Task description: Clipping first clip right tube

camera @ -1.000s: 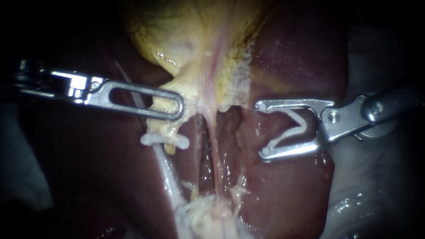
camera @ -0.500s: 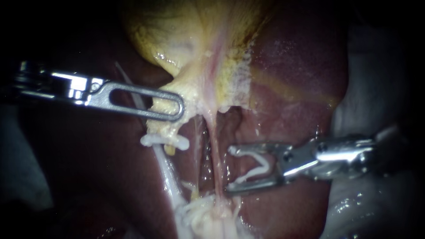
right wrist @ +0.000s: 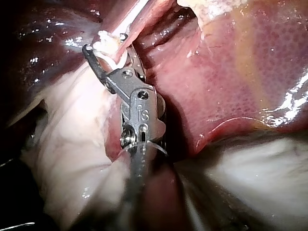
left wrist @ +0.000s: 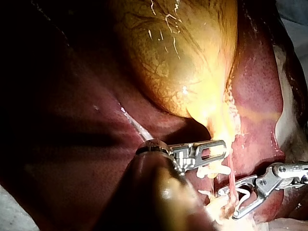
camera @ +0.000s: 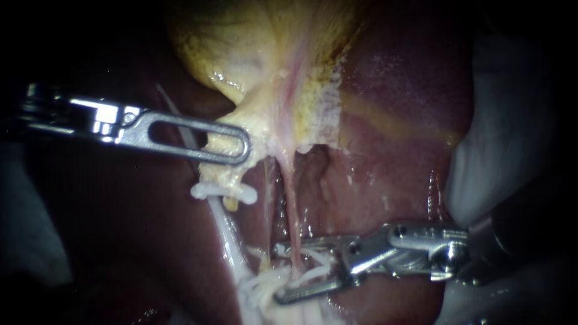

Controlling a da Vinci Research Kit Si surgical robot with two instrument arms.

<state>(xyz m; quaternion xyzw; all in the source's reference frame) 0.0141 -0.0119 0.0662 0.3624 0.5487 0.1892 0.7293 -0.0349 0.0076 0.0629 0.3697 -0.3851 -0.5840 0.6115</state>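
Holding the gallbladder [camera: 253,54] by its yellow neck with the left instrument [camera: 239,144], clamped flat on that tissue from both sides. Over on the right instrument [camera: 280,271], gaping pretty wide with a white clip [camera: 310,275] seated between and touching both jaws. Straddling the thin pink right tube [camera: 291,204] low down, just above the pale frayed tissue [camera: 265,289], against the dark red liver [camera: 391,168]. Not squeezed onto the tube yet, clearly loose around it

Three pairs, two single organs.
Left instrument [camera: 241,146], right instrument [camera: 280,272]; left tube [camera: 226,232], right tube [camera: 293,222]; set clip [camera: 224,191], loaded clip [camera: 313,265]; gallbladder [camera: 253,54]; liver [camera: 391,78].
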